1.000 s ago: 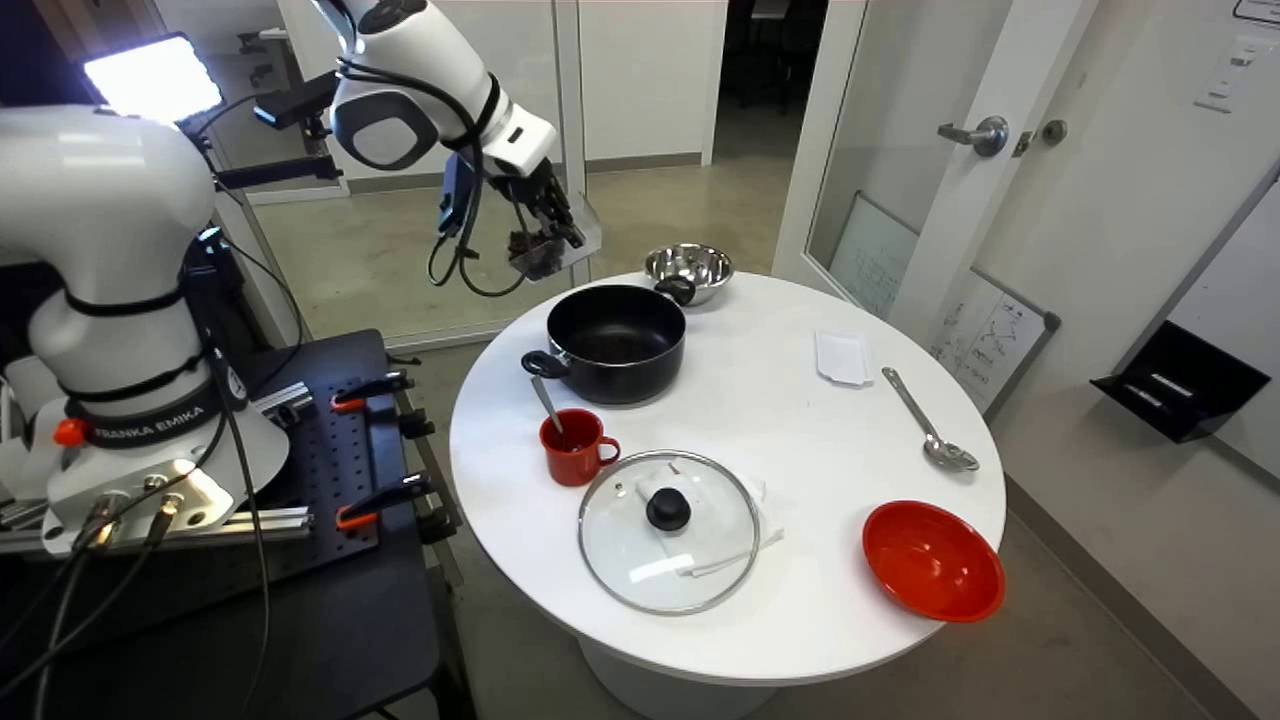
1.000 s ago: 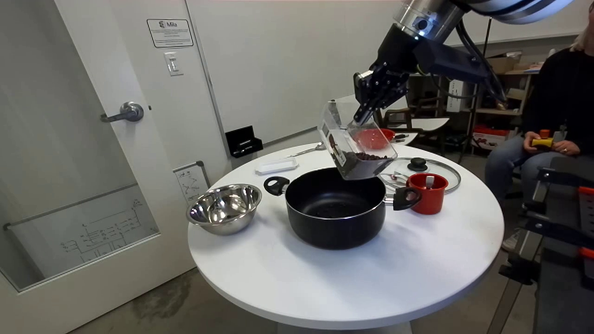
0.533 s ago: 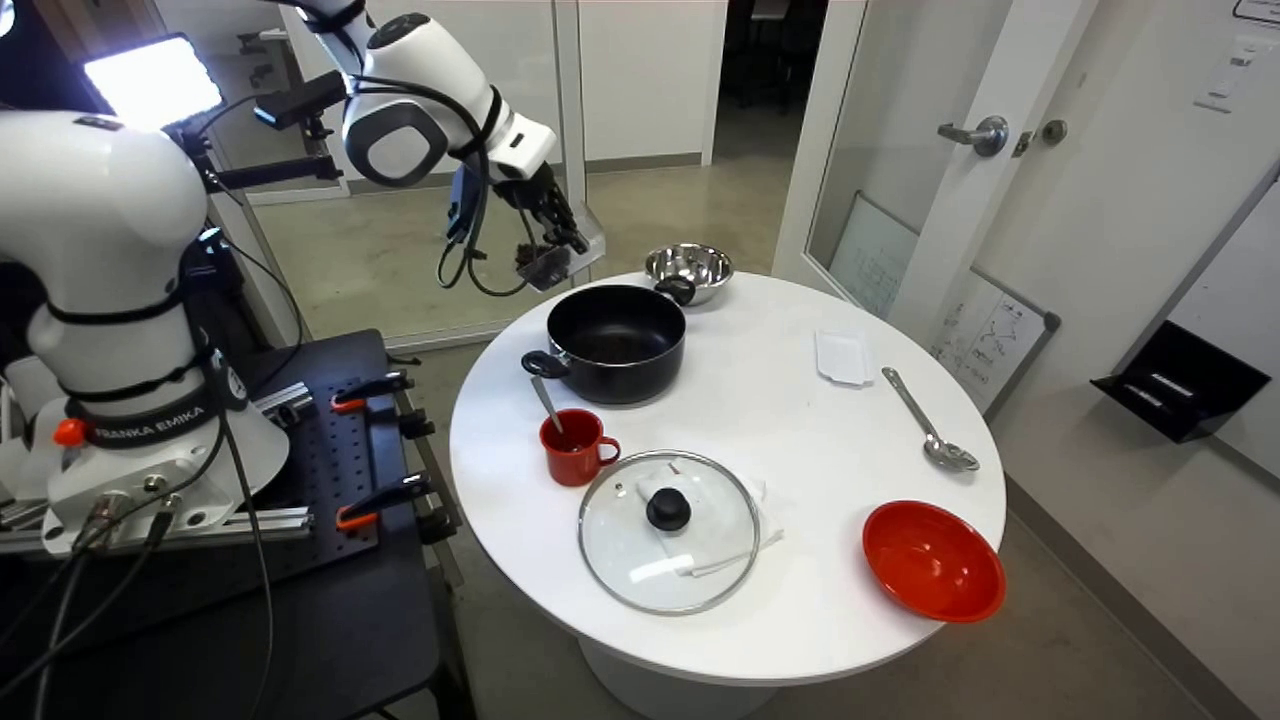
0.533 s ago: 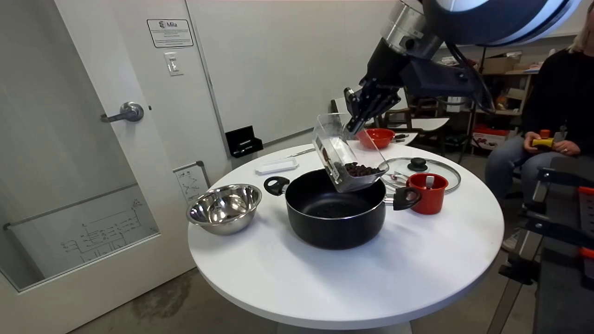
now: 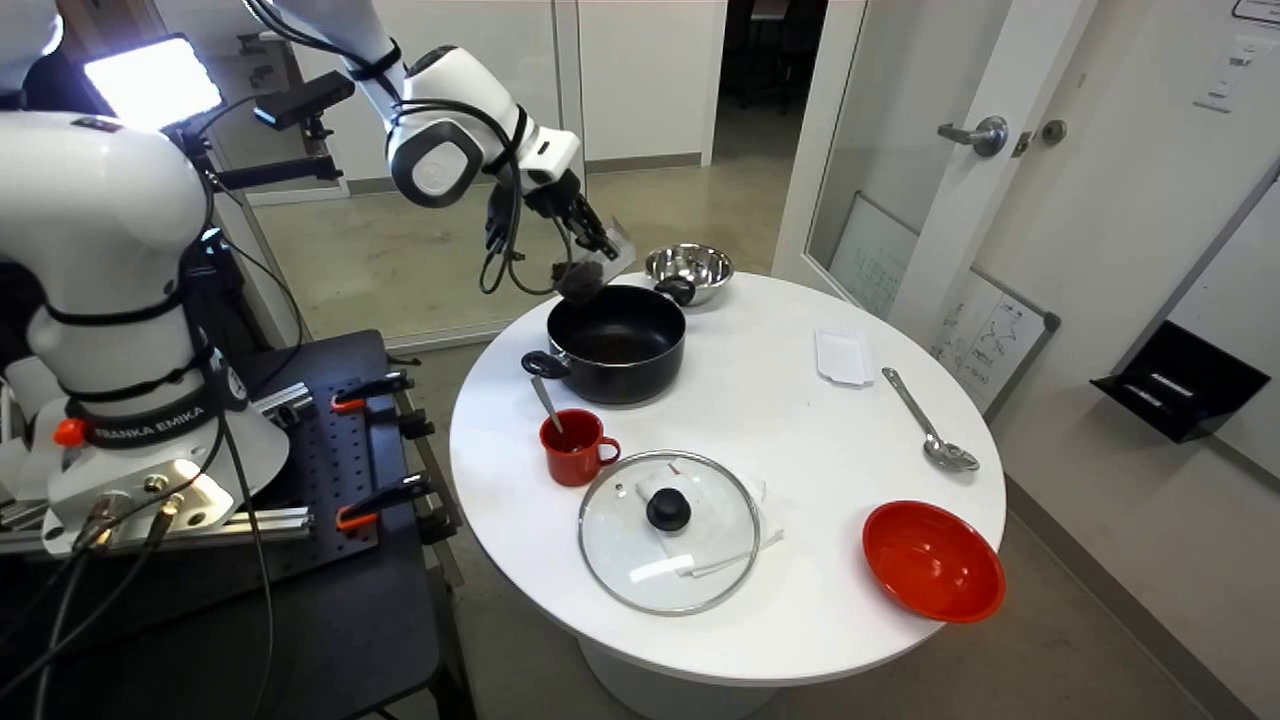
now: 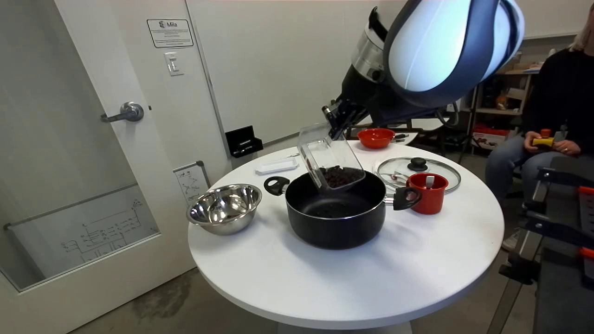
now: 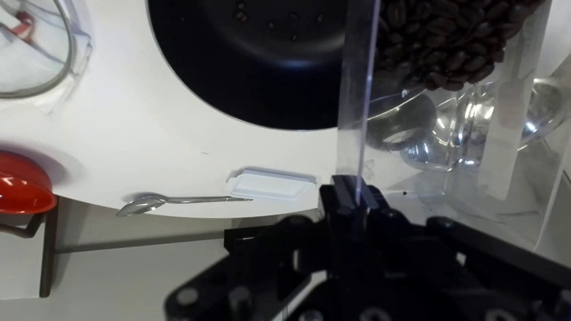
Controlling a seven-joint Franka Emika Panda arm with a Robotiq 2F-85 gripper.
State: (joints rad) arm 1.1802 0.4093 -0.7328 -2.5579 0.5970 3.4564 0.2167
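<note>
Right above the black pot point(image 6: 336, 234), near the edge of the counter point(image 6: 278, 287), you've got your fingers point(image 7: 332, 203) pinched tight on one wall of the clear bin point(image 6: 333, 155). It's tilted, coffee beans point(image 7: 439, 40) heaped at the low end, plus a few dark bits point(image 7: 241, 16) down in the pot.

A white wall point(image 6: 185, 120) was fitted with a whiteboard point(image 6: 278, 60), a light switch point(image 6: 173, 64) and a sign point(image 6: 170, 33) beside a glass-panelled door point(image 6: 106, 65); shelves point(image 6: 494, 111) were seen farther back. Grey floor point(image 6: 148, 311) was shown below. A glowing light panel point(image 5: 153, 82) was seen in front of a glass partition point(image 5: 569, 90).
</note>
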